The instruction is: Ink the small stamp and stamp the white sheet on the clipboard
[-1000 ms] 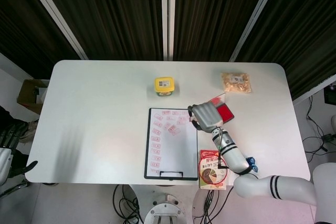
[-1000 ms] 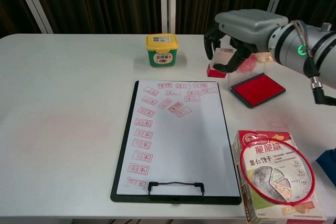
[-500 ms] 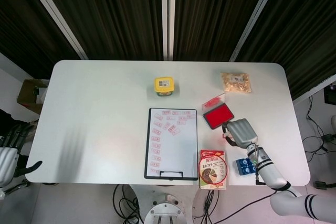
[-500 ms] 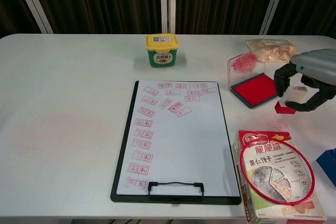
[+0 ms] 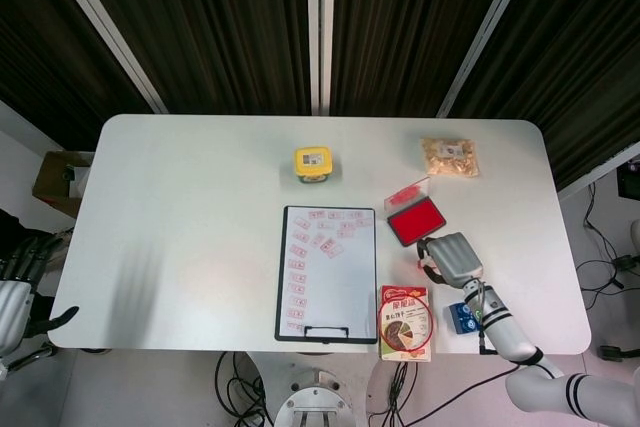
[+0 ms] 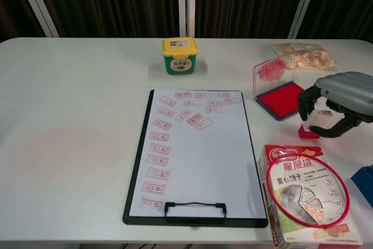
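Note:
The small stamp (image 6: 309,129), pale with a red base, is held in my right hand (image 6: 338,98), just in front of the red ink pad (image 6: 284,99) and low over the table. From the head view the right hand (image 5: 452,257) sits below the ink pad (image 5: 414,219), with the stamp's red base (image 5: 421,270) showing at its left side. The pad's clear lid (image 6: 270,70) stands open. The clipboard (image 6: 135,167) carries a white sheet (image 6: 201,161) with several red prints along its top and left. My left hand (image 5: 18,292) hangs off the table's left edge, fingers apart and holding nothing.
A green tub with a yellow lid (image 6: 179,55) stands behind the clipboard. A snack bag (image 6: 303,55) lies at the back right. A red-ringed food box (image 6: 306,193) and a blue object (image 6: 364,182) lie at the front right, close to my right hand.
My right hand carried the stamp from above the pad's left side out to the right, then back in front of the pad and lower. The left hand barely moved.

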You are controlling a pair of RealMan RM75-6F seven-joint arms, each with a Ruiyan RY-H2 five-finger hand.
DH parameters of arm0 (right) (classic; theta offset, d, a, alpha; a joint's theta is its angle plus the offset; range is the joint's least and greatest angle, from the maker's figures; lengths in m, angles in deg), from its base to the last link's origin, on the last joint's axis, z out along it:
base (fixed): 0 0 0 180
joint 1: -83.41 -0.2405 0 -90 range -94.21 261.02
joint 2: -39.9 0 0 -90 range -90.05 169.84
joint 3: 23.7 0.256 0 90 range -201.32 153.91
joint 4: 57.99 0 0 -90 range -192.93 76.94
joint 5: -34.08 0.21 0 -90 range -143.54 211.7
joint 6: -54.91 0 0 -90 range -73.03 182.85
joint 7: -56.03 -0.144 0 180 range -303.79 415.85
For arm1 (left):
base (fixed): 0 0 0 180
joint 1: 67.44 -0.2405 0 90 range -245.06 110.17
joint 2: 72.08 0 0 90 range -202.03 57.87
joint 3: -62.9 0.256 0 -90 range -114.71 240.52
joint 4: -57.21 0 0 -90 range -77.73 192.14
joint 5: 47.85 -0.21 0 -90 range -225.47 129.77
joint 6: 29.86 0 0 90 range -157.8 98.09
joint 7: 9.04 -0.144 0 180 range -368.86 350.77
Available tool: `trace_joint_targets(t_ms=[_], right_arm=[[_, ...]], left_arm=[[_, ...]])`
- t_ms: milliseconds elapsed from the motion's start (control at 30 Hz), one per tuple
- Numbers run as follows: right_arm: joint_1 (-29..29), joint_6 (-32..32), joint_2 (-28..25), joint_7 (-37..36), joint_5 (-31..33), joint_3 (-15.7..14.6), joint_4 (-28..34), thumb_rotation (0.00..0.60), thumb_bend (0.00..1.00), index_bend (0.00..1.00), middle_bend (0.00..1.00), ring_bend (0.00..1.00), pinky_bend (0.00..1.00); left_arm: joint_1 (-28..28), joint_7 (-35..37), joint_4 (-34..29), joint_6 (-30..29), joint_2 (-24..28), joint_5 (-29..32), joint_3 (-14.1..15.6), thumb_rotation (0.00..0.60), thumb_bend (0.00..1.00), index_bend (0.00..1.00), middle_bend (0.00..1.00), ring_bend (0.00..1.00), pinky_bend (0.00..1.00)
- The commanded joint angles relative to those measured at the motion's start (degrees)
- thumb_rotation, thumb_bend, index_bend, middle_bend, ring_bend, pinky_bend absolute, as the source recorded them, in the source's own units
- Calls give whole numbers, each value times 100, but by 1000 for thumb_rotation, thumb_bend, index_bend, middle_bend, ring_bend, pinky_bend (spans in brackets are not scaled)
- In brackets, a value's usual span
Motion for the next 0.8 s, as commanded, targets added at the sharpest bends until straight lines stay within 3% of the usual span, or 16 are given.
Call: trace_joint_targets(t_ms=[33, 467, 667, 800], right_arm=[[27, -11, 38, 126, 11, 34, -18, 600, 502, 986, 851, 935, 1000], [70, -228, 45, 726, 260, 156, 146, 600, 430, 898, 782, 934, 1000], [95, -242, 22, 644, 166, 181, 168, 600, 332, 787, 694, 934, 1000], [102, -254, -16, 545, 68, 188, 191, 600, 261, 656, 594, 933, 1000]], left_arm=[[-4, 11, 8, -4, 8, 7, -1, 600, 0, 97, 91, 67, 160], [10, 55, 41, 16, -1, 15, 0, 600, 0, 96, 91, 68, 160], [5, 63, 41, 14, 4, 20, 4, 600, 0, 96, 91, 68, 160], [4, 72, 51, 16, -10, 21, 7, 600, 0, 96, 91, 68, 160]])
